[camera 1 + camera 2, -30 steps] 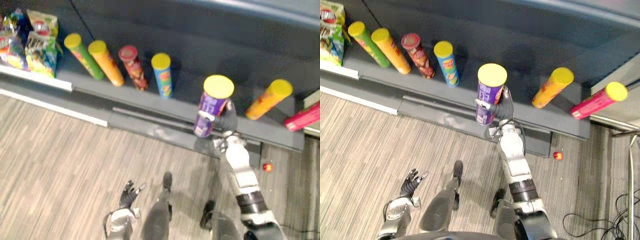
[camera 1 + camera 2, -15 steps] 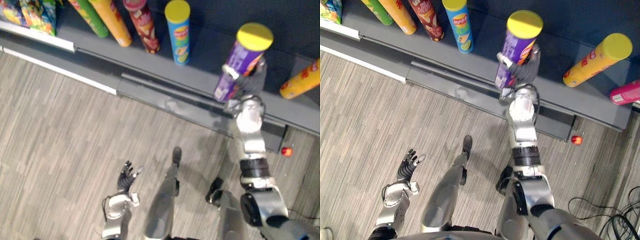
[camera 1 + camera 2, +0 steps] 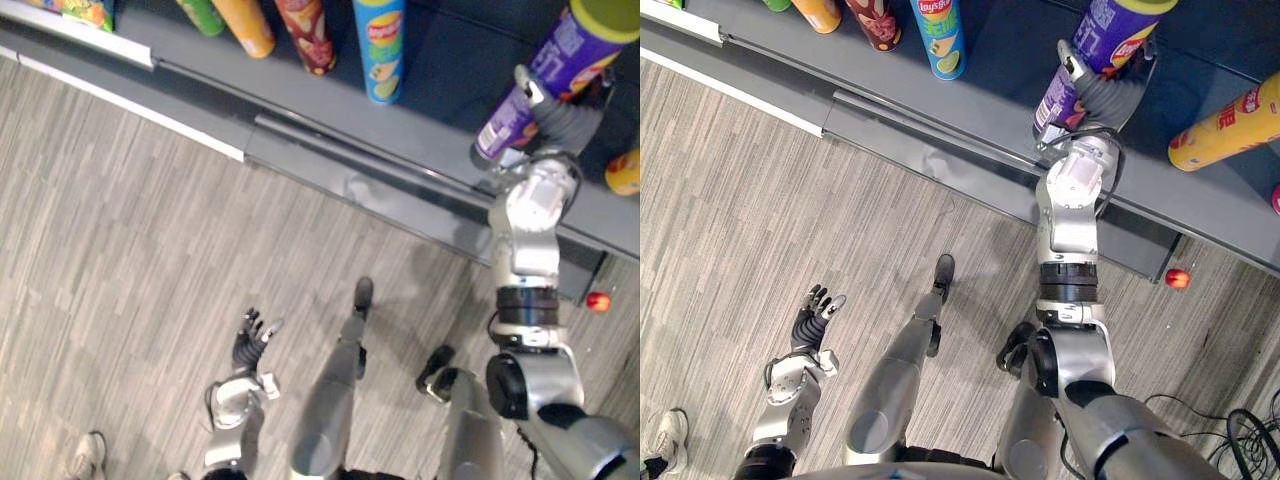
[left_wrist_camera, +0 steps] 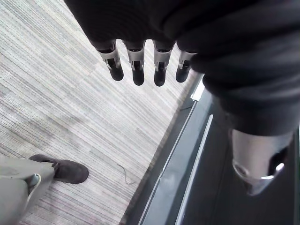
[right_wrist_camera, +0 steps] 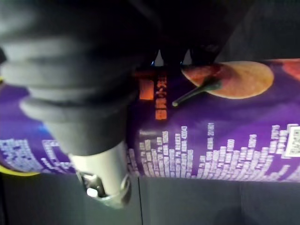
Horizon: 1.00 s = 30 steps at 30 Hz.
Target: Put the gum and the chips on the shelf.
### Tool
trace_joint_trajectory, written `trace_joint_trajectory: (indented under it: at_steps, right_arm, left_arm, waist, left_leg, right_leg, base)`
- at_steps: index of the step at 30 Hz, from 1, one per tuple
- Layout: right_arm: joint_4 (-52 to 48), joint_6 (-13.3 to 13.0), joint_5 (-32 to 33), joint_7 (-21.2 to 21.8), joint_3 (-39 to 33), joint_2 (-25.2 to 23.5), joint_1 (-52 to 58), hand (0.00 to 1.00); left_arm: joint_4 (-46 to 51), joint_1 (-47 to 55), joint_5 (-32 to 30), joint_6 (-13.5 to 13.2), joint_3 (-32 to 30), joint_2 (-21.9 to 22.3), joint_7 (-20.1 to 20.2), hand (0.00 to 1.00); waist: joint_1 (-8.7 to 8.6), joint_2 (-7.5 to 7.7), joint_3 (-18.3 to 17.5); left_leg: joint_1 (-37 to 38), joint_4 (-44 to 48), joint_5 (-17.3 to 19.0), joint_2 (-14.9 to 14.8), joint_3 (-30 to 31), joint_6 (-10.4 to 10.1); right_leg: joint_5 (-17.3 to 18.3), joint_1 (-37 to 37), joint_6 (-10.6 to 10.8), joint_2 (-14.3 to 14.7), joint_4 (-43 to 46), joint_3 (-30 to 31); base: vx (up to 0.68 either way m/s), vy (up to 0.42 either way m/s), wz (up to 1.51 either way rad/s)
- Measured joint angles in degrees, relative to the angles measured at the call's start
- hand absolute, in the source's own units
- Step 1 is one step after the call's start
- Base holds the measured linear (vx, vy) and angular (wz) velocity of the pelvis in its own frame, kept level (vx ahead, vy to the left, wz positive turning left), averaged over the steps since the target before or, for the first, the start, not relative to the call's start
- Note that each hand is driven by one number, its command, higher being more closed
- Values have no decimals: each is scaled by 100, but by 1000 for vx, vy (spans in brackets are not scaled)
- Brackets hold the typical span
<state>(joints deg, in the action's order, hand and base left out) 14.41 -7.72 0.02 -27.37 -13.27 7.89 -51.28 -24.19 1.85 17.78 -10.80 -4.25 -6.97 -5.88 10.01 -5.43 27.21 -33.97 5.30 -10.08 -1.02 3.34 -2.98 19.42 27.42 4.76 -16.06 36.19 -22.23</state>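
Chips can (image 3: 578,52), purple with a yellow-green lid, is sitting in your right hand (image 3: 562,122), and you're gripping it round the middle of the body. The fingers (image 3: 526,84) are wrapping round one side and the thumb (image 5: 100,174) is closing against the printed wall. Your right arm is stretching straight out toward the shelf (image 3: 425,125), with the wrist cocked up and the dark ribbed cover lying partly in front of the can. The can's lower end is hanging over the front part of the shelf; I can't tell if it's touching down.

Your left hand (image 3: 250,343) is hanging low by your side over the floor (image 3: 130,220), fingers (image 4: 136,70) straight and loose, holding nothing.

The can is a smooth cylinder with a glossy printed wrap and a metal-looking rim at the base. The shelf is showing as a flat matte grey board with a paler strip along its front edge. The blue can (image 3: 380,45), the red-brown can (image 3: 306,28) and the orange can (image 3: 246,14) are standing in a row to its left, well apart from the purple one. Another orange can (image 3: 1230,124) is sitting off to its right. The floor is showing as grey streaked planks. A small red round thing (image 3: 598,301) is lying on it near the shelf foot.
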Motion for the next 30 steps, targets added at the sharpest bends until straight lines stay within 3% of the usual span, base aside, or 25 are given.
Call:
trace_joint_trajectory:
  at_steps: [6, 30]
  right_arm:
    - [0, 7, 0, -25, -156, 28, -179, 100]
    - [252, 29, 5, -111, -209, 65, -406, 100]
  left_arm:
    - [97, -43, 4, -22, -11, 10, -10, 0]
    - [531, -55, 12, -36, -18, 99, -50, 0]
  waist:
    - [118, -15, 26]
    - [140, -15, 26]
  left_leg:
    - [-114, 110, 37, -26, -132, -2]
    - [-499, 389, 92, -43, -397, 84]
  right_leg:
    - [0, 63, 0, -50, 67, -54]
    - [8, 359, -15, -212, 327, -176]
  base:
    - [27, -44, 3]
    - [32, -49, 2]
